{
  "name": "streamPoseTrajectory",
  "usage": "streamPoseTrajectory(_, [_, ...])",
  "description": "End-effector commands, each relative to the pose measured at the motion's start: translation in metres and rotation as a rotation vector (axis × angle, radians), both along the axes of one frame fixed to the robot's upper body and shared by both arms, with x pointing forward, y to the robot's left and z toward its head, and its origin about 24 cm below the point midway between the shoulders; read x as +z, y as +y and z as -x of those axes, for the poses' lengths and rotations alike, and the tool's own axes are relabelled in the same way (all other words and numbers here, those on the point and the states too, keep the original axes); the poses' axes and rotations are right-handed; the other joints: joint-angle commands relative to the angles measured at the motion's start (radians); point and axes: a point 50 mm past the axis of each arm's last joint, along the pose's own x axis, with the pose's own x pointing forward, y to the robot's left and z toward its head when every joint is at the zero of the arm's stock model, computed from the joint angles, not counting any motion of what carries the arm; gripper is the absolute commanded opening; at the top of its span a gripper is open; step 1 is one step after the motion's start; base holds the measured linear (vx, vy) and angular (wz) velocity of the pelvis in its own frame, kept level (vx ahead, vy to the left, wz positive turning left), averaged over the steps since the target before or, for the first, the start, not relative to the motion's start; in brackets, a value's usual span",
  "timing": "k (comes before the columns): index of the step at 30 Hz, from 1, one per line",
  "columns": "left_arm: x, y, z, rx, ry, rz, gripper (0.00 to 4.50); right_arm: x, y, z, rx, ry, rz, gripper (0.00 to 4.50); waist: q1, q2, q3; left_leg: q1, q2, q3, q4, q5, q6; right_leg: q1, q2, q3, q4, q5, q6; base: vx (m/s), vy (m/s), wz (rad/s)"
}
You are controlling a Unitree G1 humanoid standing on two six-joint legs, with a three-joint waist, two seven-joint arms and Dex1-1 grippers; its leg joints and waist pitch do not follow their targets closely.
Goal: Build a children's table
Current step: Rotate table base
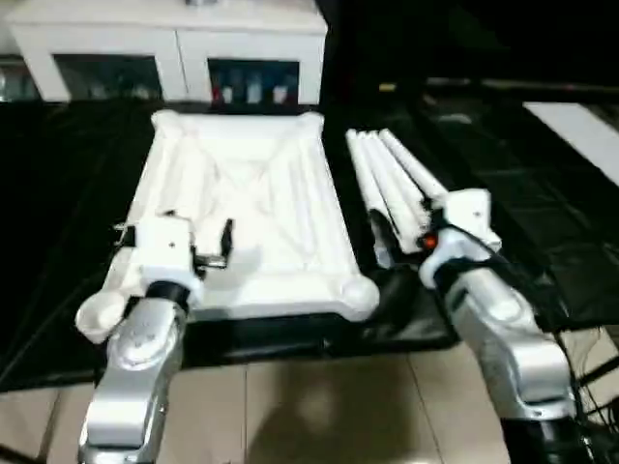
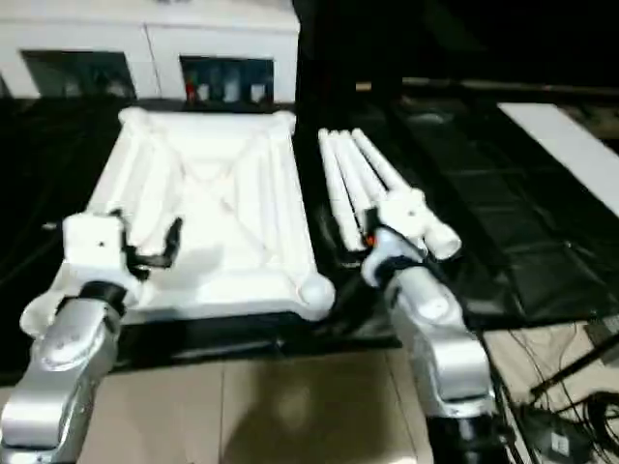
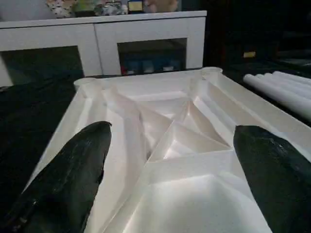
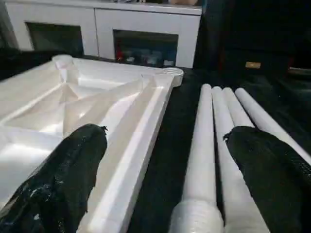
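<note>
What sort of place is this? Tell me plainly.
Probably a home-style room used as a robot workspace: a white glass-door cabinet, beige tiled floor, a black sheet under the white plastic table top.

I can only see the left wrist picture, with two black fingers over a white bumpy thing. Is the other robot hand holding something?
Observer: No. The right gripper is open and empty, hovering over the gap between the table top and the legs.
Child: How many legs are there?
Observer: Four white legs, lying side by side on the black sheet, right of the top.
Child: Are any legs stuck in yet?
Observer: None. The corner sockets I can see are empty.
</note>
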Motion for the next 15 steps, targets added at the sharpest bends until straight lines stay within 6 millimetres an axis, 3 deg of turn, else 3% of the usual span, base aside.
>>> streamPoseTrajectory(1, [0.0014,-0.0060,0.0014,-0.014,0.002,0.003,4.48,-0.0010,-0.0037,-0.0002,0.003,0.014,0.028,4.42,0.020,-0.001,-0.052,-0.037,0.019,0.009,-0.062,0.003,0.268,0.086,-0.090,0.063,-0.093,-0.026,-0.223,0.000,0.000,0.00])
streamPoseTrajectory(2, [0.0021,-0.0073,0.0019,-0.016,0.001,0.002,4.48,-0.0012,-0.0045,0.0000,-0.012,0.006,0.027,4.42,0.047,-0.023,-0.055,-0.133,0.001,-0.009,-0.024,0.077,0.318,0.149,-0.125,0.033,-0.117,-0.089,-0.169,0.041,0.020,0.22])
streamPoseTrajectory(3, [0.0021,-0.0073,0.0019,-0.016,0.001,0.002,4.48,-0.0012,-0.0045,0.0000,-0.012,0.006,0.027,4.42,0.050,0.011,-0.064,-0.122,0.009,-0.018,-0.021,0.108,0.331,0.152,-0.147,0.018,-0.126,-0.127,-0.139,0.041,0.020,0.22])
streamPoseTrajectory(4, [0.0022,-0.0078,0.0019,-0.017,0.001,0.003,4.48,-0.0013,-0.0053,0.0000,-0.025,0.006,0.015,4.42,0.029,0.024,-0.066,-0.089,0.006,-0.046,-0.037,0.195,0.366,0.132,-0.088,-0.052,-0.123,-0.118,-0.105,0.097,0.015,0.50])
streamPoseTrajectory(5, [0.0022,-0.0083,0.0019,-0.021,0.002,0.003,4.48,-0.0017,-0.0064,-0.0002,-0.036,0.009,0.003,4.42,0.017,0.040,-0.069,-0.035,0.015,-0.061,-0.052,0.233,0.376,0.103,-0.049,-0.066,-0.100,-0.089,-0.109,0.157,-0.014,0.57])
streamPoseTrajectory(6, [0.0023,-0.0087,0.0019,-0.023,0.002,0.003,4.48,-0.0024,-0.0076,-0.0003,-0.045,0.016,-0.001,4.42,-0.023,0.059,-0.076,0.123,0.064,-0.180,-0.062,0.341,0.527,-0.031,0.025,-0.094,0.013,-0.121,-0.074,0.157,-0.014,0.57])
streamPoseTrajectory(7, [0.0023,-0.0089,0.0019,-0.024,0.002,0.003,4.48,-0.0028,-0.0083,-0.0003,-0.050,0.020,-0.004,4.42,-0.049,0.066,-0.084,0.180,0.124,-0.202,-0.055,0.421,0.545,-0.102,0.014,-0.058,0.053,-0.176,-0.019,0.167,-0.035,0.31])
streamPoseTrajectory(8, [0.0024,-0.0092,0.0017,-0.026,0.002,0.003,4.48,-0.0036,-0.0094,-0.0006,-0.058,0.028,-0.004,4.42,-0.012,0.045,-0.068,0.148,0.154,-0.194,-0.048,0.480,0.527,-0.137,-0.012,-0.019,0.107,-0.140,0.058,0.088,-0.032,0.10])
streamPoseTrajectory(9, [0.0026,-0.0097,0.0016,-0.029,0.002,0.003,4.48,-0.0045,-0.0095,-0.0003,-0.056,0.032,0.002,4.42,-0.006,0.036,-0.064,0.130,0.157,-0.176,-0.060,0.466,0.515,-0.146,-0.020,-0.004,0.120,-0.106,0.091,0.088,-0.032,0.10])
streamPoseTrajectory(10, [0.0028,-0.0103,0.0014,-0.032,0.001,0.003,4.48,-0.0052,-0.0095,0.0000,-0.053,0.034,0.007,4.42,0.003,0.024,-0.054,0.087,0.129,-0.125,-0.090,0.328,0.482,-0.136,-0.028,0.013,0.110,-0.024,0.099,0.055,-0.039,0.06])
streamPoseTrajectory(11, [0.0029,-0.0107,0.0012,-0.034,0.001,0.004,4.48,-0.0057,-0.0091,0.0004,-0.049,0.034,0.009,4.42,0.007,-0.007,-0.041,0.058,0.054,-0.069,-0.085,0.106,0.397,-0.096,-0.043,0.045,0.005,0.050,0.038,0.050,-0.093,0.07])
streamPoseTrajectory(12, [0.0031,-0.0117,0.0012,-0.040,0.001,0.003,4.48,-0.0065,-0.0088,0.0013,-0.046,0.037,0.015,4.42,0.015,-0.034,-0.043,0.035,0.008,-0.039,-0.068,-0.020,0.333,-0.049,-0.061,0.081,-0.041,0.005,0.039,0.050,-0.093,0.07])
streamPoseTrajectory(13, [0.0031,-0.0119,0.0013,-0.040,0.001,0.004,4.48,-0.0066,-0.0088,0.0015,-0.046,0.038,0.016,4.42,0.066,-0.052,-0.039,-0.015,-0.045,-0.021,0.066,-0.094,0.174,0.042,-0.169,0.202,-0.145,-0.618,0.021,0.058,-0.111,0.10])
streamPoseTrajectory(14, [0.0031,-0.0126,0.0015,-0.043,0.002,0.004,4.48,-0.0069,-0.0088,0.0023,-0.045,0.039,0.017,4.42,0.073,-0.047,-0.040,-0.029,-0.045,-0.027,0.073,-0.055,0.142,0.056,-0.156,0.210,-0.140,-0.633,-0.019,0.074,-0.063,0.13])
streamPoseTrajectory(15, [0.0031,-0.0126,0.0016,-0.043,0.002,0.004,4.48,-0.0070,-0.0088,0.0025,-0.046,0.039,0.017,4.42,0.076,-0.039,-0.038,-0.044,-0.038,-0.036,0.075,-0.034,0.122,0.071,-0.161,0.219,-0.133,-0.586,-0.069,0.074,-0.063,0.13])
